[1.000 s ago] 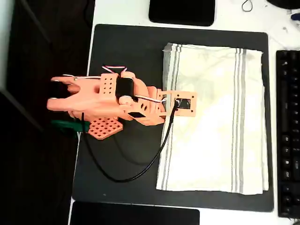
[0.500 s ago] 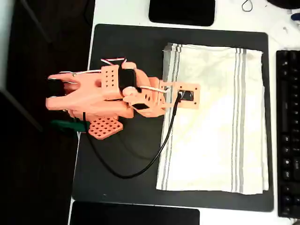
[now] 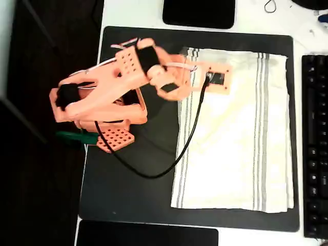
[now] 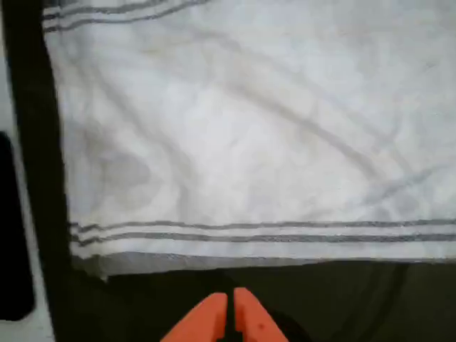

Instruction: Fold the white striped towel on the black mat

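Wrist view is showing the orange two-finger gripper (image 4: 229,308) hanging closed over the matte black mat (image 4: 342,299), near the cream-white grey-striped cloth towel (image 4: 249,142) lying flat.

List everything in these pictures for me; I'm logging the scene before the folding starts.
white striped towel: one, cream-white with grey stripes, spread flat on the right part of the mat.
black mat: one, dark grey-black, on the white table.
table: one, white, under the mat.
glossy black rectangles: two, at the top and bottom edges of the overhead view.
keyboard: one, black, right edge.
cable: one, black, looping over the mat's left side.
arm: one, orange, over the mat's left part.
gripper: one, orange, fingertips together, over the mat just short of the towel's striped edge.
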Available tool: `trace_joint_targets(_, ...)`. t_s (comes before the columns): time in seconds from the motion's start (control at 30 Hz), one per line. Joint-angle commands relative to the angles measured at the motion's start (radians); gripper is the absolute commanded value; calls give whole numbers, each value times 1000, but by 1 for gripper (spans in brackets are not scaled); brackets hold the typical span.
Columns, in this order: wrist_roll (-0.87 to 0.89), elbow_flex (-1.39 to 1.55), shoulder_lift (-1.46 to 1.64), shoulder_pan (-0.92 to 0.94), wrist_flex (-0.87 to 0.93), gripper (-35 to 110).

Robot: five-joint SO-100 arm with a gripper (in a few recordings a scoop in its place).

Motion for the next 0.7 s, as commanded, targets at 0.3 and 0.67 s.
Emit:
trace_joint_targets(0.3,83,-284,-305,-140,-109,0)
trace_joint_targets(0.67,20,-468,-684,-253,-178,2)
